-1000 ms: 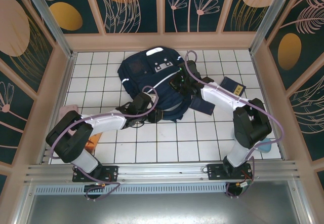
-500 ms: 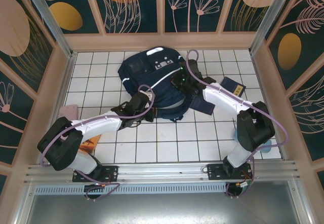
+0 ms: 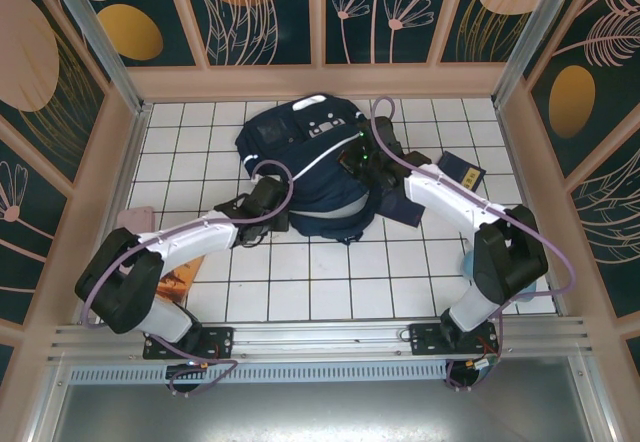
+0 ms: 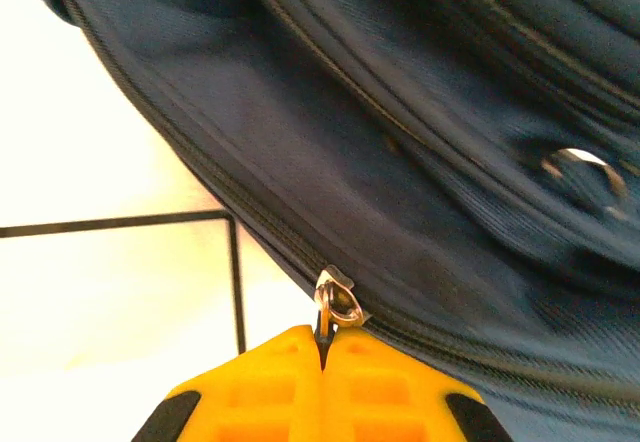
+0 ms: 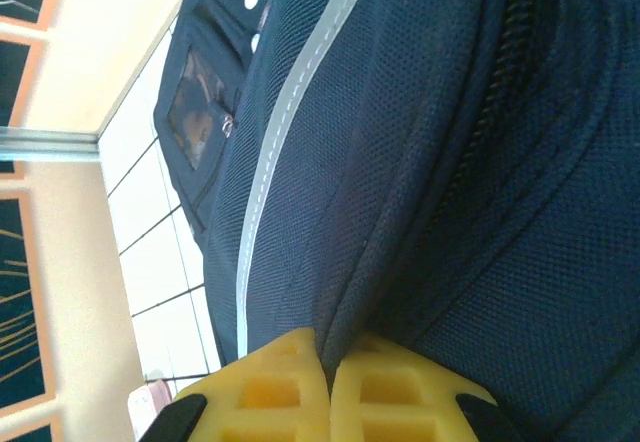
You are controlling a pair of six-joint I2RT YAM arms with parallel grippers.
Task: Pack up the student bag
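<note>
the student bag (image 3: 300, 137) lies flat on the white tiled tabletop (image 3: 330, 282), toward the far middle. its top, with the white and grey patches, points at the back wall and its bottom edge faces the arms. a thin white stripe (image 5: 270, 162) runs across the navy cloth.

the left tool (image 4: 322, 350) is at the bag's near left edge, low over the tiles. its yellow pads (image 4: 265, 387) are pressed together with the metal ring of a zipper pull (image 4: 336, 296) pinched between the tips. the pull sits on the zip line that runs along the bag's side, just where the cloth meets the tabletop.

the right tool (image 5: 326, 357) is on the bag's right side, close to the stripe. it is closed too, with a fold of the bag's cloth running in between its tips, beside a dark zip track.

a flat navy book (image 3: 463, 172) with a yellow label lies on the tiles to the right of the bag, apart from it, beyond the right arm. an orange thing (image 3: 186, 272) lies by the left arm near the tabletop's left edge; what it is i cannot tell.
</note>
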